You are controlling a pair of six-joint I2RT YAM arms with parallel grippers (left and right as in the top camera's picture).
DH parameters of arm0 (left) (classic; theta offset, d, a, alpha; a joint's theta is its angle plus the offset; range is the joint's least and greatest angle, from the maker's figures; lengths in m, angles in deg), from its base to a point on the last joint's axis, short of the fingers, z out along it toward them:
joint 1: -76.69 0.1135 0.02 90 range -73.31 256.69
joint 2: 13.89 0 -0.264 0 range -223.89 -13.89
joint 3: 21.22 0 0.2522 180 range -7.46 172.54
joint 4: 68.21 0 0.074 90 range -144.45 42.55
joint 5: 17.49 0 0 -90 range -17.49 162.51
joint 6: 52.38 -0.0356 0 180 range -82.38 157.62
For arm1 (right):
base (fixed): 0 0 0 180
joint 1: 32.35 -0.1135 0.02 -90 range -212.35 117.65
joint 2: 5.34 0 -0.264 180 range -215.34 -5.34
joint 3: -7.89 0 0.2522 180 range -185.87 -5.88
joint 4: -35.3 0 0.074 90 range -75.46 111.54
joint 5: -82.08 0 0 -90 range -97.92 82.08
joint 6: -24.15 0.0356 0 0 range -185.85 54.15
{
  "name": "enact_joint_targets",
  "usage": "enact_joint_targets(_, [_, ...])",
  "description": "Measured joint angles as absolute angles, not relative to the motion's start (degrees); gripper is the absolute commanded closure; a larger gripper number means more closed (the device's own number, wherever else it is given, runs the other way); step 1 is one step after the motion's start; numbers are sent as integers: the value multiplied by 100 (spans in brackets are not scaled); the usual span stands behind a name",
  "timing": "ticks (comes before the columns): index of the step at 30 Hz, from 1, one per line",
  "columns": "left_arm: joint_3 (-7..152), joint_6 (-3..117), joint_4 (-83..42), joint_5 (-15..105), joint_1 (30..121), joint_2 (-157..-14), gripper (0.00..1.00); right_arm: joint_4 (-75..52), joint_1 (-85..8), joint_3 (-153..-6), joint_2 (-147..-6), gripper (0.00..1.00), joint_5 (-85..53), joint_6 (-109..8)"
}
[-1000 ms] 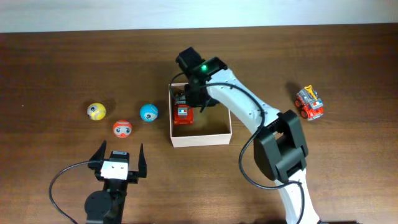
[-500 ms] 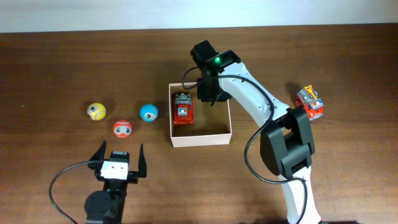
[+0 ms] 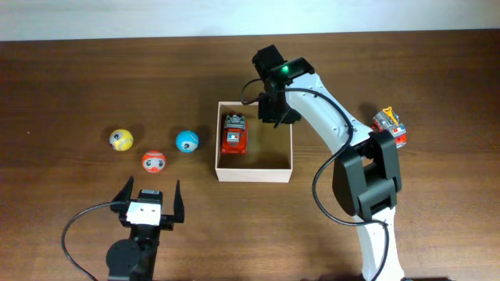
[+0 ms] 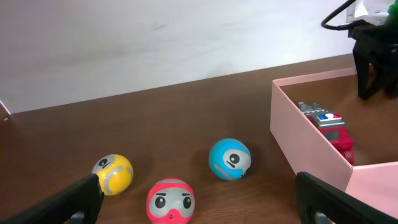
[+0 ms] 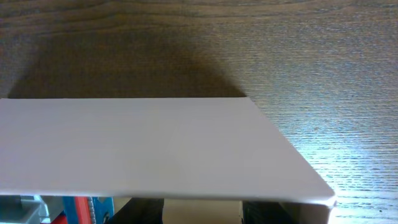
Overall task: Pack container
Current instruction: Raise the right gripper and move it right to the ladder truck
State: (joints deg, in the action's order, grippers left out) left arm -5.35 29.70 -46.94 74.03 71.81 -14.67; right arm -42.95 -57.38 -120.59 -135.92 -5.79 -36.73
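Observation:
The container point(image 3: 254, 173) is a small square open box with white walls, standing mid-table. A red toy truck point(image 3: 233, 133) lies inside against its left wall. My right gripper point(image 3: 277, 113) hangs at the box's far right corner, apart from that truck. In the right wrist view the box wall point(image 5: 155, 149) hides the fingertips of my right gripper point(image 5: 198, 211); nothing shows between the fingers, and the truck point(image 5: 68, 208) peeks in at lower left. My left gripper point(image 3: 150, 200) rests open near the front edge, empty. A second red truck point(image 3: 390, 127) stands at the right.
Three balls lie left of the box: yellow point(image 3: 120, 140), red point(image 3: 153, 161) and blue point(image 3: 187, 141). In the left wrist view the red ball point(image 4: 170, 201) lies nearest my open fingers, and the box wall point(image 4: 305, 140) rises to the right. A cable loops beside the left arm's base.
My right gripper has moved right, from over the truck in the box to the far right corner. The truck stays in the box, shifted slightly. The left arm is still.

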Motion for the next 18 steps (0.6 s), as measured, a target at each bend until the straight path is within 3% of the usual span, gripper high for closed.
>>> enact_joint_targets(18, [-535,2968,-4694,7403,7181,-1467,1,-4767,-5721,-12595,-13592,64,-1209,-4359])
